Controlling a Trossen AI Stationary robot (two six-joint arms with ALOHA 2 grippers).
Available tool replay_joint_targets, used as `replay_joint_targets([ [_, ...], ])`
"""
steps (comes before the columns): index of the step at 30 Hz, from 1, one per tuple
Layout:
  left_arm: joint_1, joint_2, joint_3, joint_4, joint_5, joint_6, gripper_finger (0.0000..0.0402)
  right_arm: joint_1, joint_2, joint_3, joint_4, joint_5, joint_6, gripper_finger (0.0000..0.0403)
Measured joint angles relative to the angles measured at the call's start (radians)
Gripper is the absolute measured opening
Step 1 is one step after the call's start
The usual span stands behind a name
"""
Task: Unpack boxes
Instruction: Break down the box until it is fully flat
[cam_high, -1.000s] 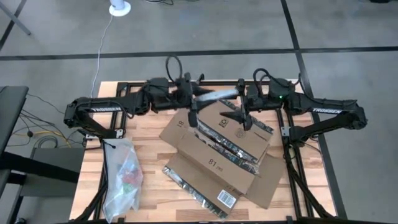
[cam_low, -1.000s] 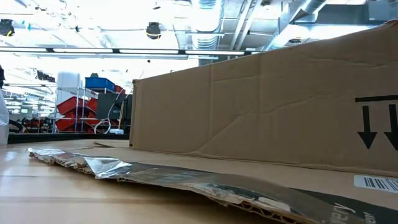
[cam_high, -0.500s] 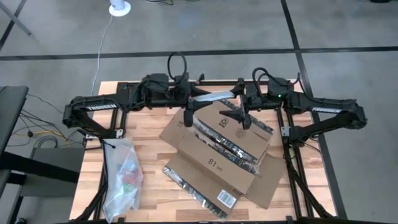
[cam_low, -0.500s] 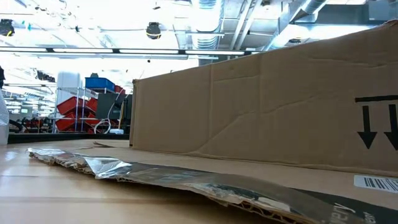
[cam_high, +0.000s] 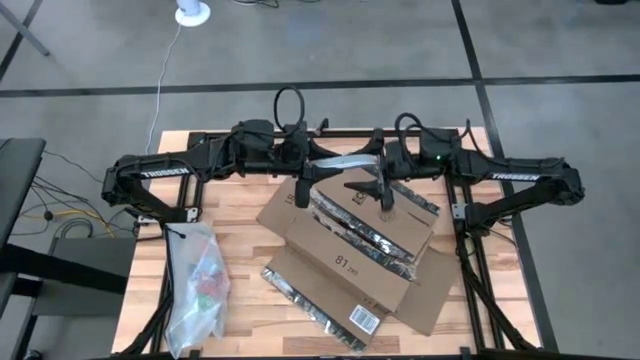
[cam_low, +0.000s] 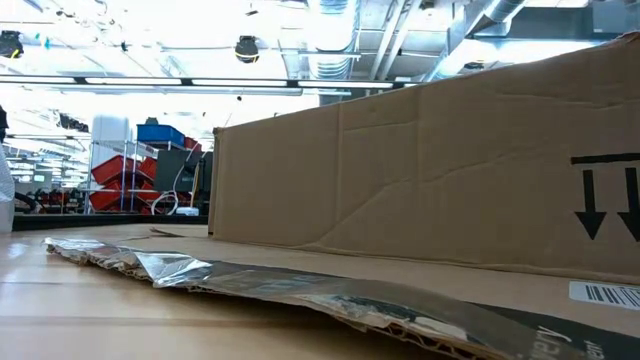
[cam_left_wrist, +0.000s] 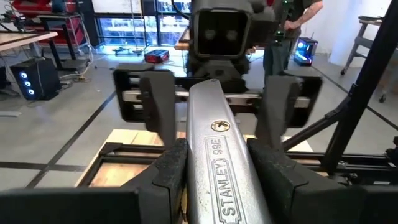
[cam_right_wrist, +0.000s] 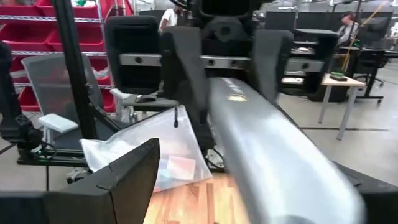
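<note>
Open cardboard box (cam_high: 345, 262) lies on slatted wooden table (cam_high: 245, 230).

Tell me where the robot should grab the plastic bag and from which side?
Probably the bunched top end of the clear plastic bag, coming straight down from above. The bag lies flat on the wooden table, left of the cardboard box, so its loose upper part should pinch easiest.

Industrial lab or workshop hall. Grey concrete floor (cam_high: 560, 40) with dark tape lines; exposed ceiling ducts (cam_low: 350, 30) and bright strip lighting; shelving with red storage bins (cam_low: 120, 170); desks (cam_right_wrist: 339, 81), office chair (cam_right_wrist: 46, 74), computer tower (cam_left_wrist: 34, 78) beyond wooden slat table (cam_high: 240, 215).
</note>
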Motion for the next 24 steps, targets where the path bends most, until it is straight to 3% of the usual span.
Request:
replay_joint_targets([
  [24,0.000,-0.001,-0.002,0.009,0.022,-0.016,0.0117,0.001,0.039,0.000,0.107,0.000,-0.045,0.0291],
])
